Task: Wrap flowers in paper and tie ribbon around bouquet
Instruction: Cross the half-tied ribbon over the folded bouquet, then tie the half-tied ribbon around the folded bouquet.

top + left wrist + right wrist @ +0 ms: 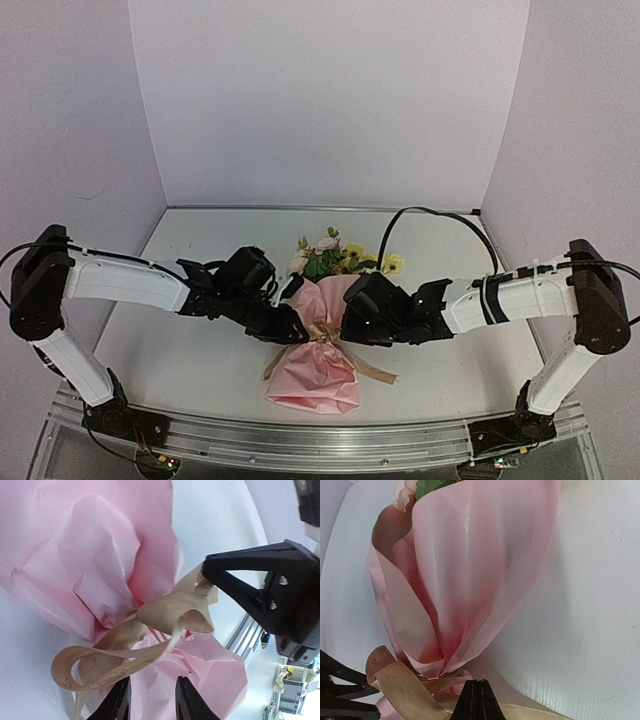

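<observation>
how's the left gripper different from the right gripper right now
The left gripper has its fingers apart; the right gripper has them pressed together. The left gripper appears to hold nothing, with only pink paper showing in its gap, while the right gripper pinches the tan ribbon. Both sit at the tied waist of the bouquet, one on each side.

We see the bouquet (318, 345) lying flat, its flowers (335, 258) toward twelve o'clock. The pink paper (312, 378) is cinched mid-length by the tan ribbon (322, 332), whose tails trail toward four and seven o'clock.
</observation>
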`<state>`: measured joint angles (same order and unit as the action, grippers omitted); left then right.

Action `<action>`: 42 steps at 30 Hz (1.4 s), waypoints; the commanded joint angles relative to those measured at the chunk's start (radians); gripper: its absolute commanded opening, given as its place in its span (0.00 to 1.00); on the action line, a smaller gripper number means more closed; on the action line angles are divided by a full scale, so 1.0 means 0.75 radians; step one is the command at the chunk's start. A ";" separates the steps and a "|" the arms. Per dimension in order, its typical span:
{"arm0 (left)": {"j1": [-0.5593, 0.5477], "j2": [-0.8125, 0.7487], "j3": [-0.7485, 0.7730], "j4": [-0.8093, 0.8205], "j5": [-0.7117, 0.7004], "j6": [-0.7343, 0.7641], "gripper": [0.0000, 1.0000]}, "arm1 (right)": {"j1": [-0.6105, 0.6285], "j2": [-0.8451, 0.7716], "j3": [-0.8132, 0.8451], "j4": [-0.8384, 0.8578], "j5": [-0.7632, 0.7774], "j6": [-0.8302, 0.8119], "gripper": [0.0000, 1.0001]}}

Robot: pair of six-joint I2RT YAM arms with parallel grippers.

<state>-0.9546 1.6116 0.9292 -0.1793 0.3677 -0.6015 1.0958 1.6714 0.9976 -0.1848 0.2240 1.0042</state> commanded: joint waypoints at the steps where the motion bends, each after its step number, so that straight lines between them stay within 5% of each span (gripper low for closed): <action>1: 0.008 -0.143 0.036 -0.061 0.019 0.028 0.33 | 0.006 -0.026 0.050 0.016 0.026 0.007 0.00; 12: 0.213 -0.168 -0.181 0.119 0.130 -0.056 0.43 | 0.006 -0.020 0.034 0.053 -0.001 0.022 0.00; 18: 0.223 -0.091 -0.226 0.318 0.232 -0.106 0.54 | 0.005 -0.024 0.014 0.068 -0.002 0.033 0.00; 33: 0.227 0.066 -0.250 0.451 0.244 -0.159 0.59 | 0.006 -0.026 -0.003 0.096 0.001 0.041 0.00; 37: 0.227 0.073 -0.259 0.483 0.258 -0.187 0.54 | 0.007 -0.026 -0.009 0.101 0.003 0.046 0.00; 42: 0.226 0.056 -0.270 0.518 0.282 -0.241 0.32 | 0.005 -0.026 -0.012 0.104 0.004 0.048 0.00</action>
<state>-0.7887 1.6642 0.7351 0.1493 0.5535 -0.7511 1.0958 1.6714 0.9943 -0.1215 0.2153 1.0309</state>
